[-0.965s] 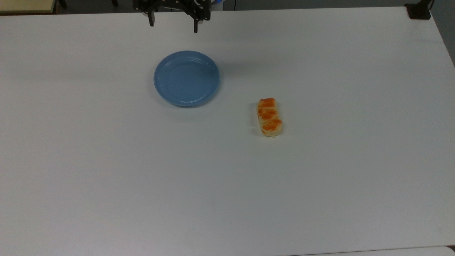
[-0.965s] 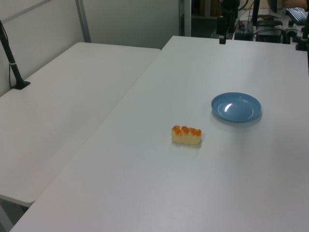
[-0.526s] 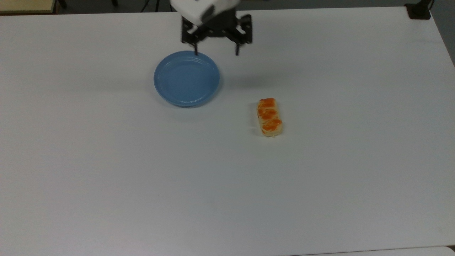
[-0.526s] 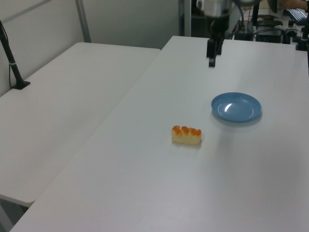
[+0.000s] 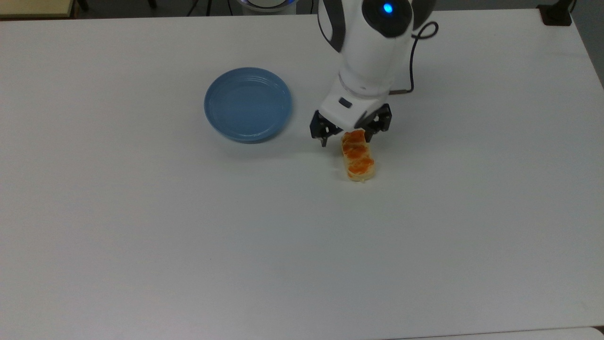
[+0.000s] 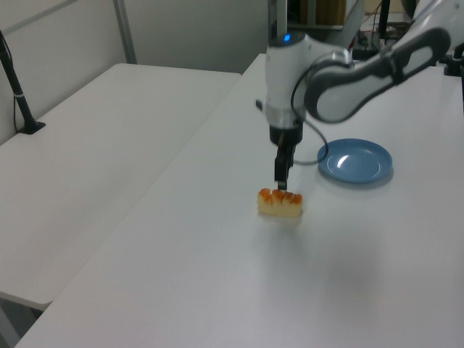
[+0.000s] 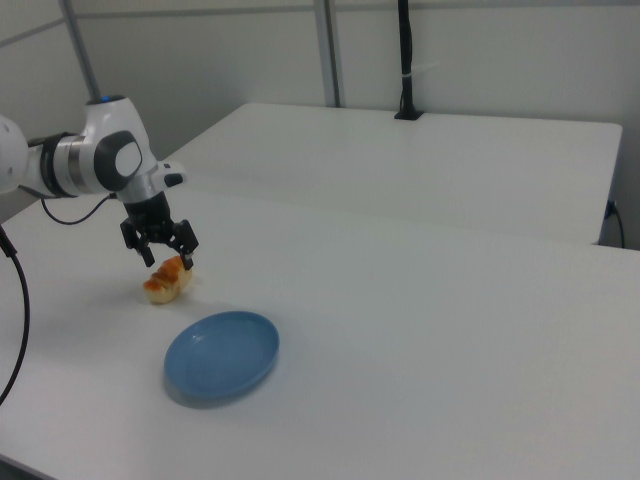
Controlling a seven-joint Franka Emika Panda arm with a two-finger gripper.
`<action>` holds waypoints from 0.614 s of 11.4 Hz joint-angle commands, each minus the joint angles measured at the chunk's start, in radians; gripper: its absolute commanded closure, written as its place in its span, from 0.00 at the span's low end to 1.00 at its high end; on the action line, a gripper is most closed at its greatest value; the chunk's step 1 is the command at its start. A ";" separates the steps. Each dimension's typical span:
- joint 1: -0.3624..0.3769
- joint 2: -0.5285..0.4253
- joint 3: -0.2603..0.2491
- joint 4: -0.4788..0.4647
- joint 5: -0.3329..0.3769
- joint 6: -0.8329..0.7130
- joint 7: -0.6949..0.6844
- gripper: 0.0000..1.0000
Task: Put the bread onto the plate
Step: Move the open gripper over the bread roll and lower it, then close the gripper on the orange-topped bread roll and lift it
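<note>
The bread (image 5: 358, 156) lies flat on the white table (image 5: 188, 236), its long axis running toward and away from the far edge in the top view, its orange-glazed bumps facing up. The gripper (image 5: 348, 139) hangs over the loaf's far end, the end nearest the arm's base, with its jaws spread wide: in the top view one black fingertip (image 5: 323, 140) stands clear of the bread on the top view's left, and the other sits just beside the loaf's far right corner, so the end of the loaf falls between them but nothing is pinched. In the left view the fingers point straight down at the top of the bread (image 6: 280, 203), with their tips just above or at the glazed bumps; whether they touch cannot be told. In the right view the spread fingers straddle the upper end of the loaf (image 7: 166, 279). The blue plate (image 5: 247, 105) sits on the table well apart from the bread, to the top view's left and a little nearer the far edge, with nothing on it. The white arm (image 5: 373, 47) reaches in from the far edge, a blue light glowing on its wrist section and a black cable (image 5: 415, 56) looping beside it. No brand, label or writing can be read on the arm, plate or bread.
</note>
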 commanded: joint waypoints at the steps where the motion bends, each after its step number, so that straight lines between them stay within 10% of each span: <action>1: 0.029 0.069 0.020 0.010 -0.014 0.083 0.096 0.00; 3: 0.025 0.096 0.021 0.008 -0.029 0.095 0.121 0.00; 7: 0.018 0.052 0.021 0.007 -0.029 0.057 0.111 0.66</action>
